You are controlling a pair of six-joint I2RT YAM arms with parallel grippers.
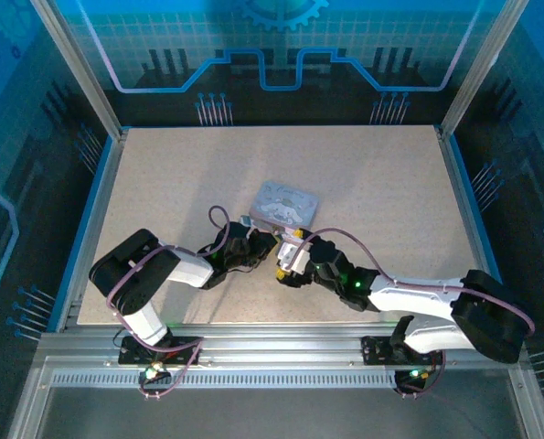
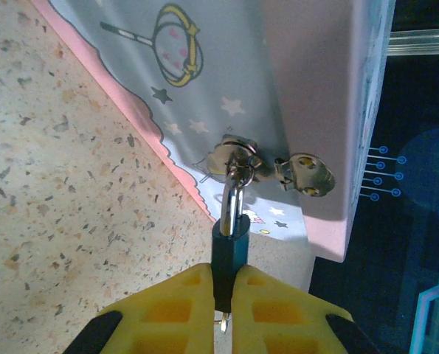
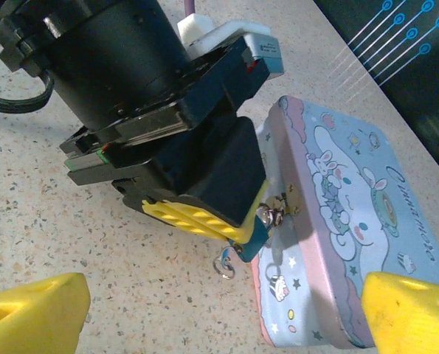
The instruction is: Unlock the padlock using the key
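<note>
1. While both arms crowd the pale blue box mid-worktop, the left pincer and right pincer sit nearly nose to nose.
2. Left wrist: the left pincer is clamped on the padlock, and its shackle is still looped through the box's hasp. Not unlocked yet, I'd say.
3. Right wrist: the right pincer gapes wide and empty. What looks like the key dangles under the padlock, so the turn remains. The left pincer's bulk crowds the approach.

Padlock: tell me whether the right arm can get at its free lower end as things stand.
Probably yes. The right pincer is open and faces the padlock with nothing between, and the small metal ring at its lower end hangs clear. The left pincer covers the padlock's sides, though.
</note>
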